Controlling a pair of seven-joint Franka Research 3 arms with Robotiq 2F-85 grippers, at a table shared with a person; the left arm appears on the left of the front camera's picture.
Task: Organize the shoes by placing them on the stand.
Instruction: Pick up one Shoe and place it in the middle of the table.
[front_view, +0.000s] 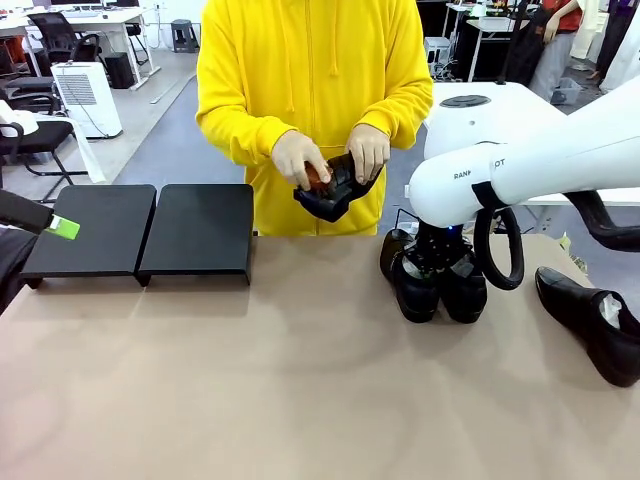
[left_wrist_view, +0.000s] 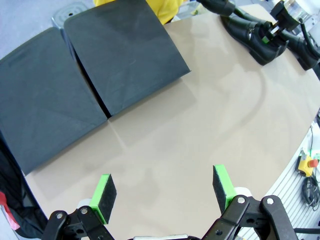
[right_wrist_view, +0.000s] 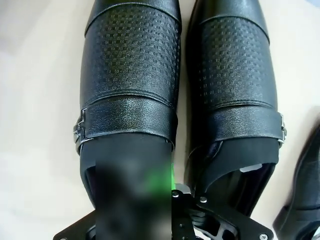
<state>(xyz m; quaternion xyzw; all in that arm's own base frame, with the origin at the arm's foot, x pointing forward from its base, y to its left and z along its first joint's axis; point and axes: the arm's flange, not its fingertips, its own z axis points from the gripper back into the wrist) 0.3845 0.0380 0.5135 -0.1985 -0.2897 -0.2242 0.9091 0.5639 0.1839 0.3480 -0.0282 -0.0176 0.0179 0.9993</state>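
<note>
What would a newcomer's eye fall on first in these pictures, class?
The person in the bright yellow hoodie stands at the far side, holding a black shoe. Next comes the right gripper, shut on one of the pair of shoes right of centre. The black stand lies at far left.

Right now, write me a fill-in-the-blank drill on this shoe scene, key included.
The person wears a ____ hoodie and holds one shoe.
The right gripper is shut on ____ shoe.
The left gripper is ____ and holds nothing.
Missing words: yellow; one; open.
</note>
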